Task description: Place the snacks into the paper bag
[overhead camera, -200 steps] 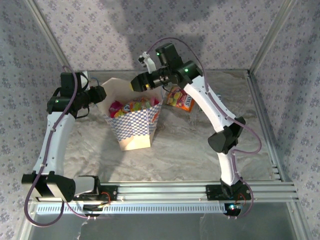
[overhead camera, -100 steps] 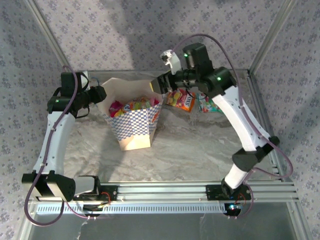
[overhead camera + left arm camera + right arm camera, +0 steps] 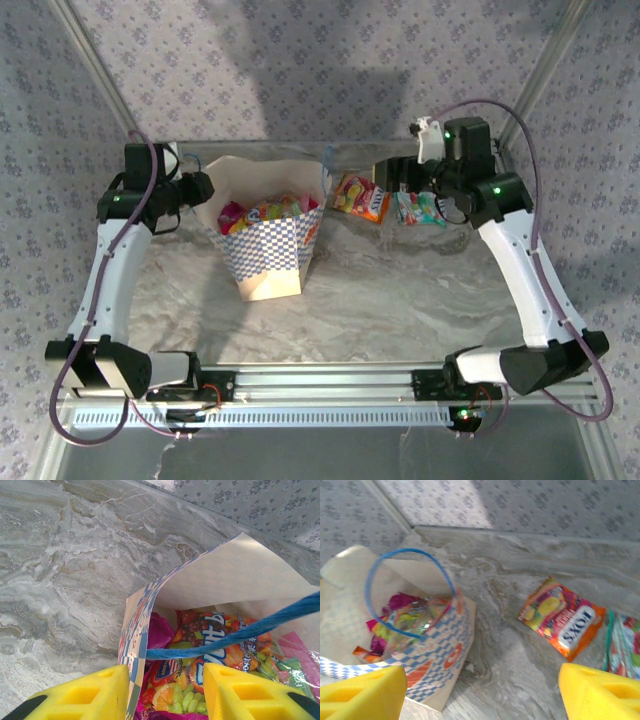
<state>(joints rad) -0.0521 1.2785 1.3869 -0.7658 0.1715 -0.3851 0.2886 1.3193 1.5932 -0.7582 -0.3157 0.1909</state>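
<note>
One bag (image 3: 262,262) stood on the table (image 3: 400,300). The packets inside (image 3: 215,635) were heaped and overlapping, too tangled to count, though purple, red and multicoloured wrappers showed. Two packets lay outside to its right, near each other: an orange one (image 3: 362,197) and a teal-white one (image 3: 420,208), which the right wrist view cut off at its edge. The left claw (image 3: 165,672) straddled the bag's wall with its fingers apart, one inside and one outside, not pinching it. The right claw (image 3: 480,675) hung spread wide and empty near the loose packets.
</note>
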